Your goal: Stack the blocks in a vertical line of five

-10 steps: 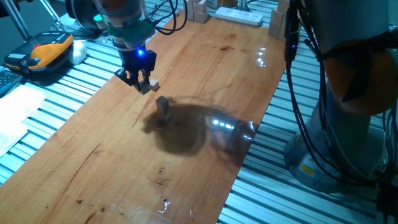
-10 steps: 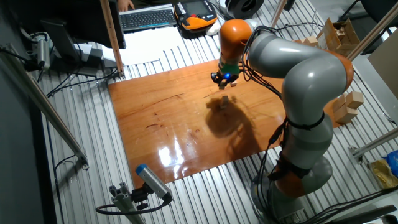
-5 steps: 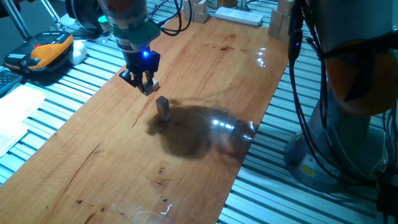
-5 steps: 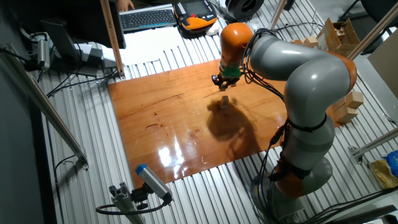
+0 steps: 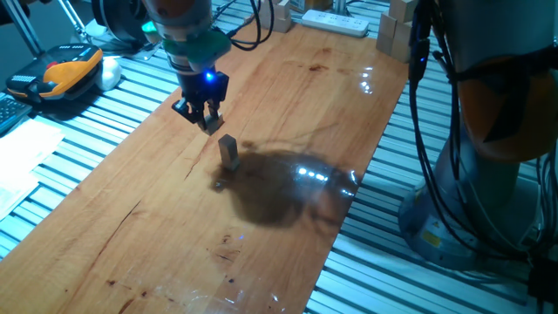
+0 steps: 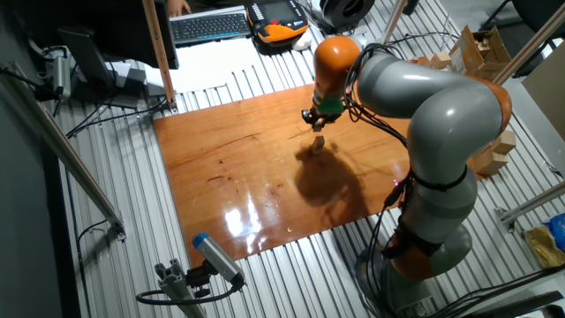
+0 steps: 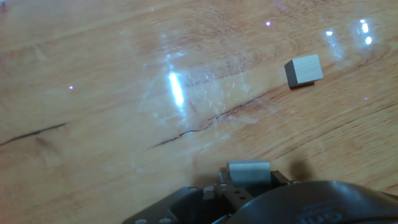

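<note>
Blocks: pale, unpainted light wood, no markings — the short stack (image 5: 229,151) reads greyish-beige, the loose cube (image 7: 303,70) cream with a darker shaded side. Board (image 5: 288,87) is glossy reddish-orange wood with dark grain cracks and white glare spots toward its right edge. Gripper (image 5: 206,119) black with a blue light above the fingers; arm (image 6: 415,97) grey with orange joints.

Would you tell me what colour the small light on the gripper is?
Blue: the light on the gripper shows best in one fixed view.

arm (image 6: 424,97) bent over – wrist down | jaws shut, gripper (image 5: 207,121) above table
</note>
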Controlling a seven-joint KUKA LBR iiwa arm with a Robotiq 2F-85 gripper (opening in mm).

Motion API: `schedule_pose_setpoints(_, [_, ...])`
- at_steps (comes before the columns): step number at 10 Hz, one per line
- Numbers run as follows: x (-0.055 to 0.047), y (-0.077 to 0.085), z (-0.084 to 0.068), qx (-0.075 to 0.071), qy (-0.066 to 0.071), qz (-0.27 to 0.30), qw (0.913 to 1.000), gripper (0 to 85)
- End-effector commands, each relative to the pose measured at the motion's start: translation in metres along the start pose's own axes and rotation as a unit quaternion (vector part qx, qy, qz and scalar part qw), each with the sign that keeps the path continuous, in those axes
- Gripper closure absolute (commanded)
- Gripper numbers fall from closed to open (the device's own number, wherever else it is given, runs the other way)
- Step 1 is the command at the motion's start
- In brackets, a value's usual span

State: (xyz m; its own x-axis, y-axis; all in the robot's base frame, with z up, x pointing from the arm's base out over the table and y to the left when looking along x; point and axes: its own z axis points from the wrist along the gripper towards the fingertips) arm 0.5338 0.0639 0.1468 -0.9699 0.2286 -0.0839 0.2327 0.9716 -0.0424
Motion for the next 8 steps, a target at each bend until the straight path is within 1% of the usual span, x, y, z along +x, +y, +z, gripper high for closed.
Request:
schedule_pose_setpoints(1, [0.0007, 0.0002, 0.0005, 0.0, -0.001, -0.006, 1.0, 85.0])
schedule_pose_setpoints(4, [0.0018, -0.0001, -0.0009, -0.004, -0.001, -0.035, 0.9994, 85.0])
schedule_pose_setpoints(6, [0.0036, -0.0021, -0.0017, -0.003, -0.001, -0.042, 0.9991, 85.0])
schedule_pose_setpoints(8, [0.0084, -0.0044, 0.0011, -0.005, -0.004, -0.034, 0.9994, 85.0])
